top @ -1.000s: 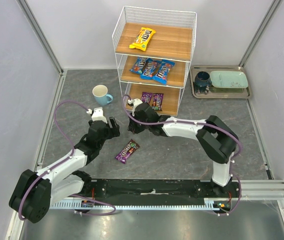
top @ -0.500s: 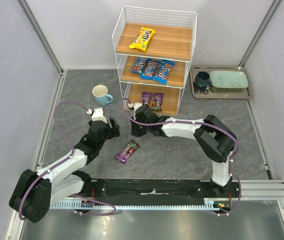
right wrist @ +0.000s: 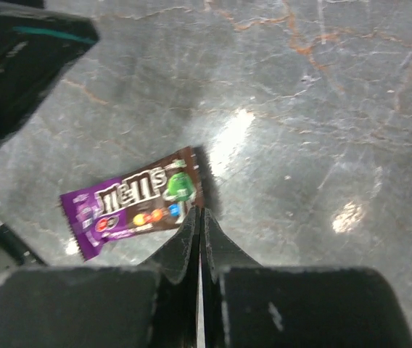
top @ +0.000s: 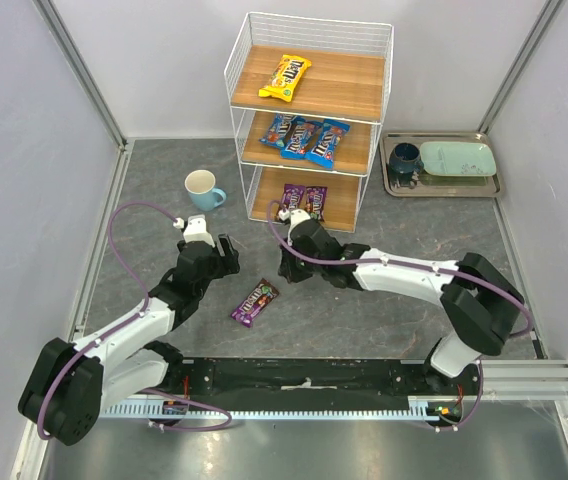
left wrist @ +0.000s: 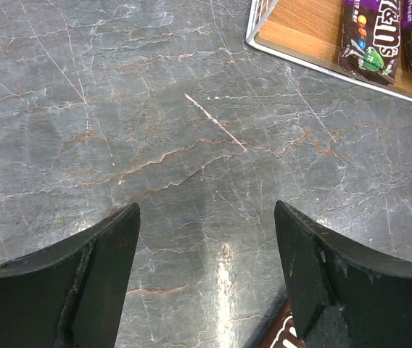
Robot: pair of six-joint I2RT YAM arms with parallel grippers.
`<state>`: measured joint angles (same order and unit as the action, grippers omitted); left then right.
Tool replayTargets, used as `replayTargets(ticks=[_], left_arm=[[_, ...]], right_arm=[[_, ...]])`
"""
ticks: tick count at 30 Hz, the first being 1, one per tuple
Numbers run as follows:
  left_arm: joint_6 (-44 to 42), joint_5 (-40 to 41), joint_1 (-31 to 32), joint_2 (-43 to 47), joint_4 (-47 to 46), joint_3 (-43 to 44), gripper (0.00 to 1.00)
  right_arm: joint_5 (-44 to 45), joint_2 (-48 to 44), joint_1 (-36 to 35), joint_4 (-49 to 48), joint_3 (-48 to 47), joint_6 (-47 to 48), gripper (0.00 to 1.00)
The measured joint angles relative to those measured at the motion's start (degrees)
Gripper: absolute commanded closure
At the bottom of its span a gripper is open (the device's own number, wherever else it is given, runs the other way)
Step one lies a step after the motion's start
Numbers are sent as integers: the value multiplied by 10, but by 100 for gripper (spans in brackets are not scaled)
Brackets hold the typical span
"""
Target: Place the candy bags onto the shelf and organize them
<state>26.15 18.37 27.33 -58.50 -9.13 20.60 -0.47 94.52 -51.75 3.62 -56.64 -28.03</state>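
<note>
Top external view: at the left, the left arm reaches out over the grey tabletop (top: 154, 170). Its left claw (top: 224, 252) stands spread and holds nothing. In the left wrist view, bare stone shows between its two dark fingers (left wrist: 83, 283).

Just beyond that claw stands a light-blue cup (top: 202, 187), upright, near the shelf's left front corner.

To the right of the left claw, one purple packet (top: 254, 302) lies flat on the tabletop, slanted, between the two arms and apart from the shelf.

The right claw (top: 286, 268) hangs just past the packet's upper right end, with its fingers pressed together and nothing between them. In the right wrist view, the closed tips sit at the packet's brown edge. They do not touch it.

Behind the right claw stands the shelf (top: 349, 85), a white wire rack. The yellow packet (top: 285, 77) lies on its top board. Three blue packets (top: 305, 137) lie side by side on the middle board. Two purple packets (top: 305, 201) lie side by side on the bottom board.

At the far right, a metal tray (top: 444, 193) beside the shelf carries a dark cup (top: 404, 160) and a pale green plate (top: 456, 158).
</note>
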Motion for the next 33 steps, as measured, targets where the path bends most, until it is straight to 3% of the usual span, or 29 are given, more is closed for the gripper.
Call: replayTargets(ticks=[5,13,21,33], left_arm=[[0,0,0,0,0,0,19],[0,0,-3,0,0,0,19],[0,0,-3,-1,0,0,19],[0,0,-3,-1,0,0,19]], right_arm=[[6,-24,-32,10,10,-31,100],[19,40,-82,53,19,-68,100],[55,78,-88,71,-11,-85,100],[104,158,-88,22,-94,-95,100]])
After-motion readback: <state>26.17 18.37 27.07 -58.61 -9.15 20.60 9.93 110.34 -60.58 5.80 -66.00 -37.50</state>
